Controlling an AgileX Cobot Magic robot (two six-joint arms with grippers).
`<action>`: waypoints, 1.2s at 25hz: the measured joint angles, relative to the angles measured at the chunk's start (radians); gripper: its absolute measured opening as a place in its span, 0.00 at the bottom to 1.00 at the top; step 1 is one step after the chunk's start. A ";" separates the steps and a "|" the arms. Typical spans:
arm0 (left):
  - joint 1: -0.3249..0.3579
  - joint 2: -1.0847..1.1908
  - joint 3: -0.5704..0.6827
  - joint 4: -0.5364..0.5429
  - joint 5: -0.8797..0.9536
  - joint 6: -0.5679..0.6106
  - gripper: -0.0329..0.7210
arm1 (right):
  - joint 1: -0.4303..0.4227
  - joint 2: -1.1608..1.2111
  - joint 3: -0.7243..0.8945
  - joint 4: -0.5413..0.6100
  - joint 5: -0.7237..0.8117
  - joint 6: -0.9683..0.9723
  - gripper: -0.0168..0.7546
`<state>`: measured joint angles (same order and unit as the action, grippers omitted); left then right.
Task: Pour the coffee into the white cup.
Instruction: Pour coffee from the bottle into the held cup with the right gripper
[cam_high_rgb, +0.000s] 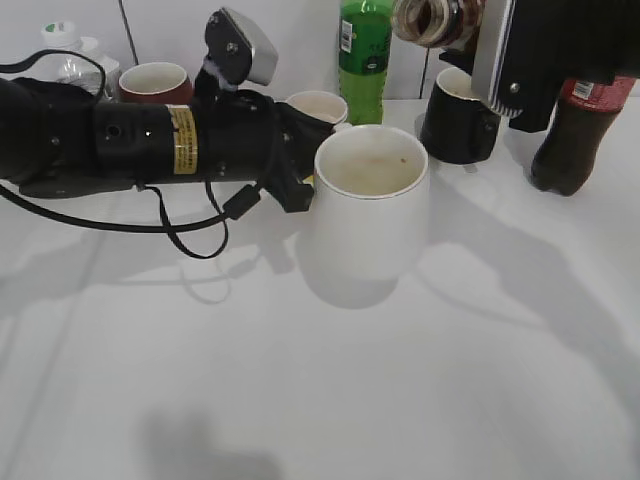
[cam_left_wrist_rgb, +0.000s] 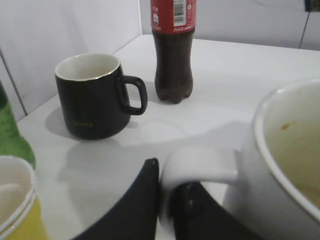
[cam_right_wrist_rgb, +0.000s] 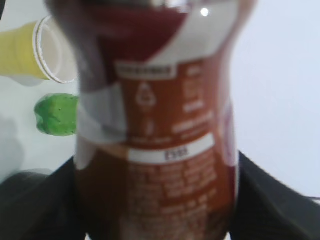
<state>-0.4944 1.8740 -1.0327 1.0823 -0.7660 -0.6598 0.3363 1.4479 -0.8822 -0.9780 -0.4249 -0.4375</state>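
The white cup (cam_high_rgb: 370, 215) is held up above mid-table, a large white mug with a small brown spot inside. In the left wrist view the cup (cam_left_wrist_rgb: 290, 165) fills the right side. My left gripper (cam_left_wrist_rgb: 167, 200) is shut on its handle; it shows in the exterior view (cam_high_rgb: 300, 175) at the cup's left side. My right gripper (cam_high_rgb: 470, 30) is high at the top right, shut on the coffee bottle (cam_high_rgb: 430, 20), which lies tilted on its side above and behind the cup. The right wrist view shows the bottle (cam_right_wrist_rgb: 155, 125) close up between the fingers, with its red-and-white label.
A dark grey mug (cam_high_rgb: 455, 120) (cam_left_wrist_rgb: 92, 95) and a cola bottle (cam_high_rgb: 580, 130) (cam_left_wrist_rgb: 172, 50) stand at back right. A green bottle (cam_high_rgb: 365, 50), a yellow paper cup (cam_high_rgb: 318, 105) (cam_right_wrist_rgb: 30, 52), a red cup (cam_high_rgb: 155, 80) and a clear bottle (cam_high_rgb: 70, 55) line the back.
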 joint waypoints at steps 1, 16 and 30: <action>0.000 0.000 0.000 0.000 -0.008 0.000 0.10 | 0.000 0.000 0.000 0.000 0.000 -0.020 0.71; 0.000 0.000 0.000 0.007 -0.042 0.000 0.10 | 0.000 0.000 0.000 -0.002 0.002 -0.173 0.71; 0.000 0.003 0.000 0.009 -0.042 0.000 0.10 | 0.000 0.000 0.000 -0.005 0.002 -0.236 0.71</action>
<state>-0.4944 1.8771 -1.0327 1.0914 -0.8085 -0.6598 0.3363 1.4479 -0.8822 -0.9827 -0.4230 -0.6734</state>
